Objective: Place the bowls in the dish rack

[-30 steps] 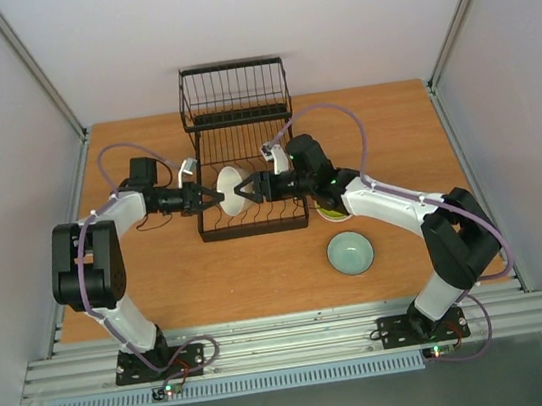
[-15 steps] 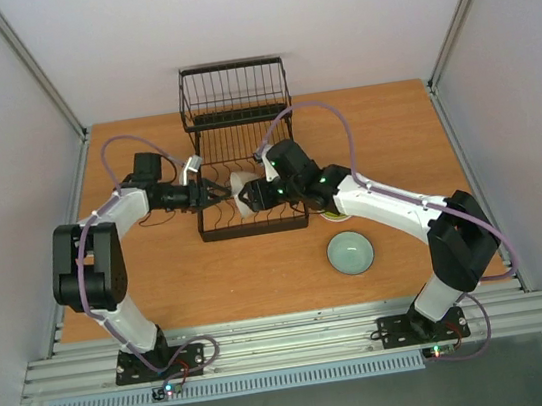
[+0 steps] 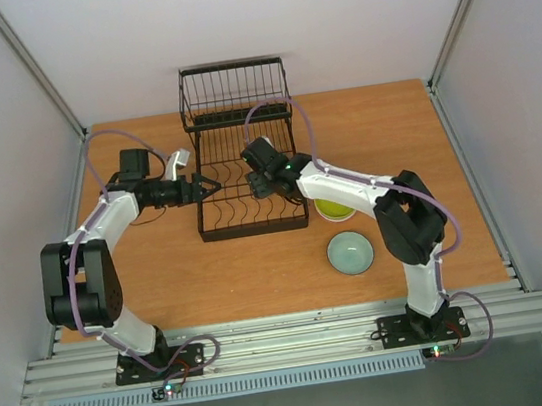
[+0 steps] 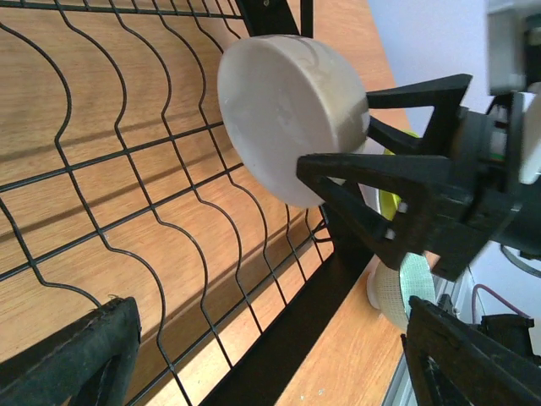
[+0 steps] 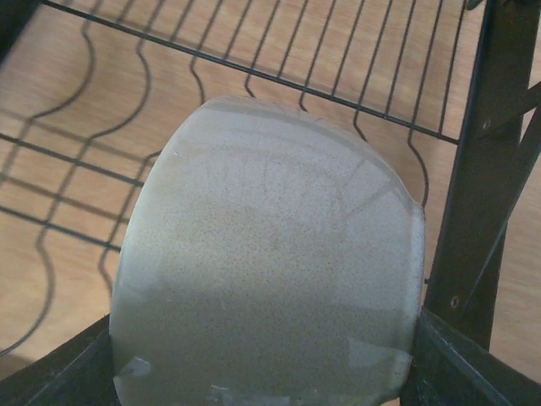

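A cream speckled bowl [image 5: 270, 288] is tipped on its edge over the prongs of the black wire dish rack [image 3: 254, 227], and my right gripper [image 5: 264, 364] is shut on it. In the left wrist view the same bowl [image 4: 283, 101] shows with the right gripper's black fingers [image 4: 372, 169] clamped on its rim. My left gripper [image 3: 210, 186] stands open at the rack's left edge, apart from the bowl, with nothing between its fingers. A yellow-green bowl [image 3: 337, 210] and a pale teal bowl [image 3: 350, 252] sit on the table to the right of the rack.
The rack's taller wire basket section [image 3: 233, 92] stands at the far end. Wooden table [image 3: 161, 279] lies in front and to both sides, with grey walls round it. The right arm's forearm [image 3: 350, 187] crosses above the yellow-green bowl.
My left gripper has opened, let go of the bowl and drawn back to the left. The right gripper has carried the bowl rightward and toward the back of the rack.
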You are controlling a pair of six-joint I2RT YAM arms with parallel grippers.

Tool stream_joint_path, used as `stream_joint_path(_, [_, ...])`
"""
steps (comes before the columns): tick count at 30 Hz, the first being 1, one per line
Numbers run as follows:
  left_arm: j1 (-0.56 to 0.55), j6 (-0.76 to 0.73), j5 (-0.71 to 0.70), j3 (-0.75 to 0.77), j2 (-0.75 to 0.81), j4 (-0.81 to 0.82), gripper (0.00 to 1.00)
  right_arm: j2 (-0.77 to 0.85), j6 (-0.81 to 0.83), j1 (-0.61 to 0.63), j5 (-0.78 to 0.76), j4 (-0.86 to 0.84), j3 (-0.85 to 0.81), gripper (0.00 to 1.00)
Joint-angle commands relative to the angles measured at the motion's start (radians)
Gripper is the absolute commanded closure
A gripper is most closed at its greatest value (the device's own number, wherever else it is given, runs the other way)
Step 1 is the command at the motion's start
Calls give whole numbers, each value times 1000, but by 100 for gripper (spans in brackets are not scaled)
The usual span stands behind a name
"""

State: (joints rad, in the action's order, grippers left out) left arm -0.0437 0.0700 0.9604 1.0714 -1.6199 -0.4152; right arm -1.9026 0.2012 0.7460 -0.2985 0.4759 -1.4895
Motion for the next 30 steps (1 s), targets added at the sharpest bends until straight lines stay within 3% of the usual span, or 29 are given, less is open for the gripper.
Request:
stream_joint_path(1, [8,-14,-12,1,15,15,15,-42,62,4,-148,-20,-92,99])
stream_joint_path(14, [12,-17,0,-2,7,20,15,-134,86,-5,-329,-45,-138,99])
stream_joint_path(30, [12,-22,4,1,-19,18,15,-171,-5,-107,-155,-94,-98,99])
